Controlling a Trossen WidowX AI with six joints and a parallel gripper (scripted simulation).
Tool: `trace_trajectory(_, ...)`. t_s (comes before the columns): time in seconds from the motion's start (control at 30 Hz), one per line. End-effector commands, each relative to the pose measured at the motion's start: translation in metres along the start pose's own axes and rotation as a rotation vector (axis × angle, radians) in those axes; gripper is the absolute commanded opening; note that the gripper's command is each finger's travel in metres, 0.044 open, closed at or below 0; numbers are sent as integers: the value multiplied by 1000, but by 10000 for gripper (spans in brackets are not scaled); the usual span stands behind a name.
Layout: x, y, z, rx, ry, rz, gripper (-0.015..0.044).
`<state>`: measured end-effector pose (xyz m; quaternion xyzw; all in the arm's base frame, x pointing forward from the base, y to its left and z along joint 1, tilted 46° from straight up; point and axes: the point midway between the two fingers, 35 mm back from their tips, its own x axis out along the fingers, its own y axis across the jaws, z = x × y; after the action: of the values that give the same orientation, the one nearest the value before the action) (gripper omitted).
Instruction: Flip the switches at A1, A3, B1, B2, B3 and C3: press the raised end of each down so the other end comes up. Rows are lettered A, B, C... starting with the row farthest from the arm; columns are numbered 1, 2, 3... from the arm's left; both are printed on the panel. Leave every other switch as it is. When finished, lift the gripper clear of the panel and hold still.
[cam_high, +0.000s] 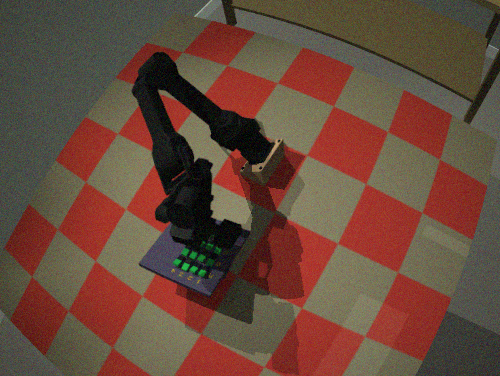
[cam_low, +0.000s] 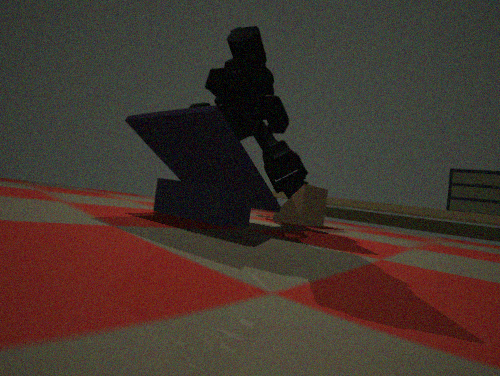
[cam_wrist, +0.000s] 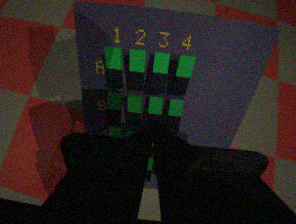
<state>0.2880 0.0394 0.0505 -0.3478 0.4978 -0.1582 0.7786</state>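
Note:
The purple switch panel (cam_high: 155, 259) (cam_low: 200, 150) (cam_wrist: 215, 75) is tilted on a base. In the wrist view, switches A1 (cam_wrist: 114, 59), A2 (cam_wrist: 137, 60), A3 (cam_wrist: 161, 62) and A4 (cam_wrist: 185, 66) show green at their far ends and black nearer the arm. B1 (cam_wrist: 114, 101), B2 (cam_wrist: 134, 103), B3 (cam_wrist: 155, 105) and B4 (cam_wrist: 175, 107) look alike; B1 is in shadow. C1 (cam_wrist: 115, 131) shows partly; the rest of row C and anything nearer the arm are mostly hidden. My gripper (cam_wrist: 153, 123) is shut and empty, over the row C area around column 3; contact cannot be told.
The arm (cam_high: 160, 112) (cam_low: 245, 95) reaches over the panel's near side from its tan base block (cam_high: 267, 165) (cam_low: 310, 205). The panel stands on a red and tan checkered surface (cam_high: 330, 190). A wooden bench (cam_high: 375, 40) stands beyond it.

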Motion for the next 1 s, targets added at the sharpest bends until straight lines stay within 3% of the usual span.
trace_trajectory(0.0, 1, 0, 0, -4, -1, 1, 0)
trace_trajectory(0.77, 4, 0, 0, -4, -1, 1, 0)
trace_trajectory(0.97, -52, 2, 3, -4, 24, 5, 0)
